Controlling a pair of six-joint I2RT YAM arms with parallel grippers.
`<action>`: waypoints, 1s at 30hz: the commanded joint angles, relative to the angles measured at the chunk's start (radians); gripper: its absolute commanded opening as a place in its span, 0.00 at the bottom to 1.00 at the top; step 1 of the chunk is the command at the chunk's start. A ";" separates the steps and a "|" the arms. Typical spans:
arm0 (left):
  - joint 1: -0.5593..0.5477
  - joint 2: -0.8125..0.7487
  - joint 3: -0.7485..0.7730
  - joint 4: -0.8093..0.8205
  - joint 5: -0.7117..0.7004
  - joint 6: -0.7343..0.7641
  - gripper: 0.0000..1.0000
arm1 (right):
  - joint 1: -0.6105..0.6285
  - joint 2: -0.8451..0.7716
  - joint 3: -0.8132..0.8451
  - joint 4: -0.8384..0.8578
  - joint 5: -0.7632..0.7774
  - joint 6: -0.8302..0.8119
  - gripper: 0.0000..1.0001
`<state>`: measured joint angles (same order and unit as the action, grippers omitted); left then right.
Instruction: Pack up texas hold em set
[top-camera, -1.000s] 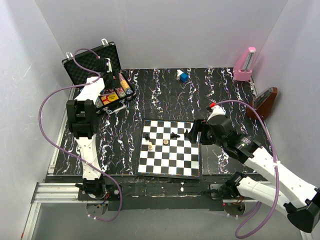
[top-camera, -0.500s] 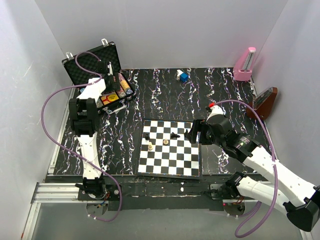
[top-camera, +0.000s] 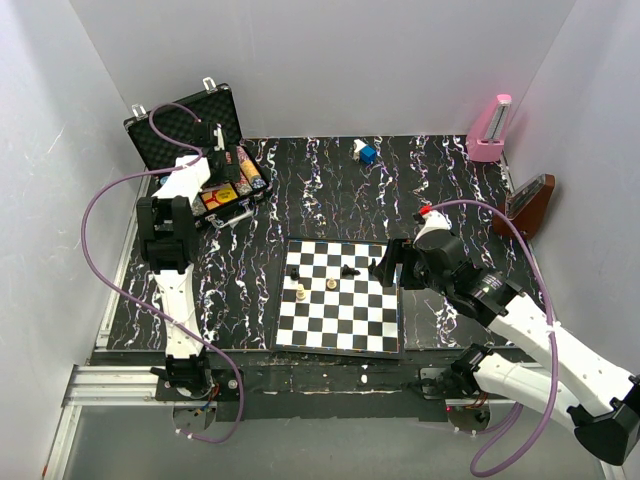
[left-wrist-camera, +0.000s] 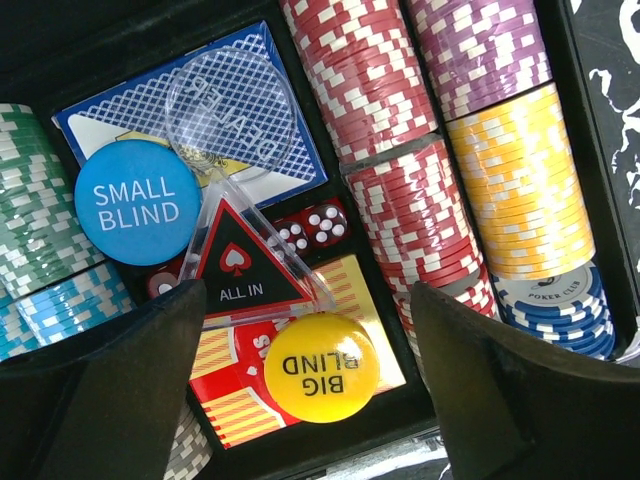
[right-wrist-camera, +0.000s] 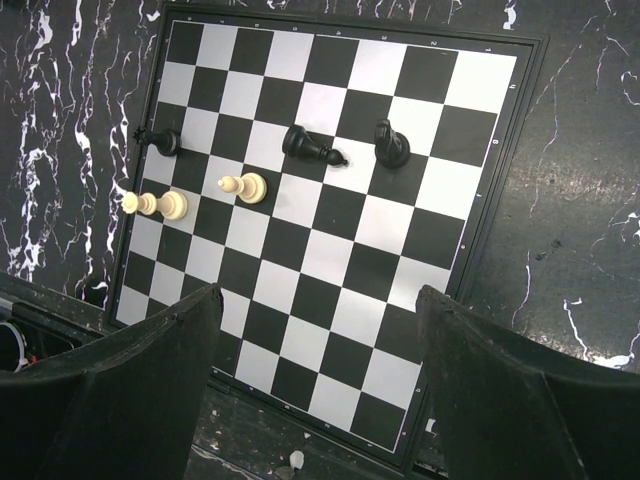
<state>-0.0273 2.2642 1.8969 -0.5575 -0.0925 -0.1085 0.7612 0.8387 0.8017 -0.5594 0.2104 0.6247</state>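
Shifting L gripper (left-wrist-camera: 308, 300) a bit over the open case (top-camera: 185, 122) vs a sec ago, fingers apart, gripping nothing. R gripper (right-wrist-camera: 315, 300) staying put above chessboard (right-wrist-camera: 330, 250), fingers apart too. Chips (left-wrist-camera: 400, 120), card box (left-wrist-camera: 235, 400), blue disc (left-wrist-camera: 137, 202) & yellow disc (left-wrist-camera: 321, 368) sitting inside already; lid standing open, so prob closing next. Cutting off lid in wrist view; arm blocking part of case from top.
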 joint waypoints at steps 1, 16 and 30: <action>-0.011 -0.087 0.039 -0.018 0.050 -0.002 0.88 | -0.002 -0.016 0.005 0.006 0.020 0.000 0.85; -0.008 -0.265 0.097 -0.010 0.042 0.085 0.98 | -0.002 -0.046 0.004 0.000 0.044 -0.016 0.85; 0.193 -0.158 0.490 -0.084 0.167 0.072 0.98 | -0.002 -0.053 -0.009 0.004 0.052 -0.010 0.85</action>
<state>0.1120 2.0804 2.3020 -0.6342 -0.0044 -0.0280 0.7612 0.7921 0.8017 -0.5808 0.2485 0.6132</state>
